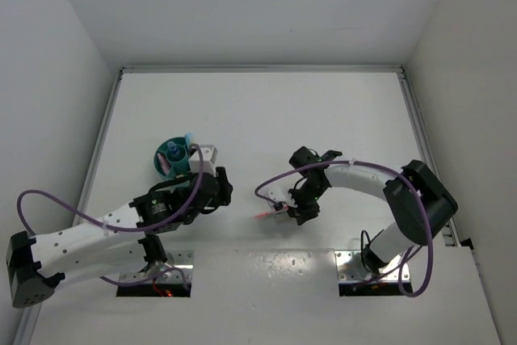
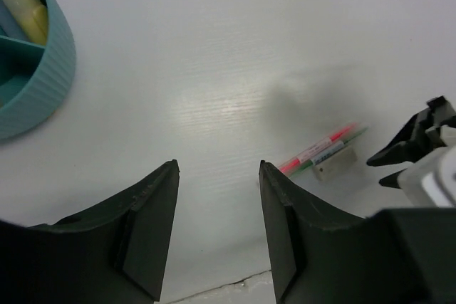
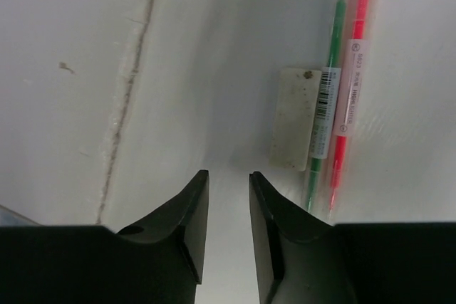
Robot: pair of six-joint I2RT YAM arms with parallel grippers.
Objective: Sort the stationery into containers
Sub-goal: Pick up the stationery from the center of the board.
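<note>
Thin red pen, thin green pen and flat beige eraser lie side by side left of the right tool, slightly parted, empty; left tool gapes empty.

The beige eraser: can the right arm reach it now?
Probably yes. The eraser lies uncovered just ahead of the right gripper; only the green and red pens lie beside it. Its jaws stand slightly apart, holding nothing.

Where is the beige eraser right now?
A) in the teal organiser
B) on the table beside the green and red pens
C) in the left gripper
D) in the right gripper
B: the right wrist view shows the eraser flat on the table beside the green pen and red pen.
</note>
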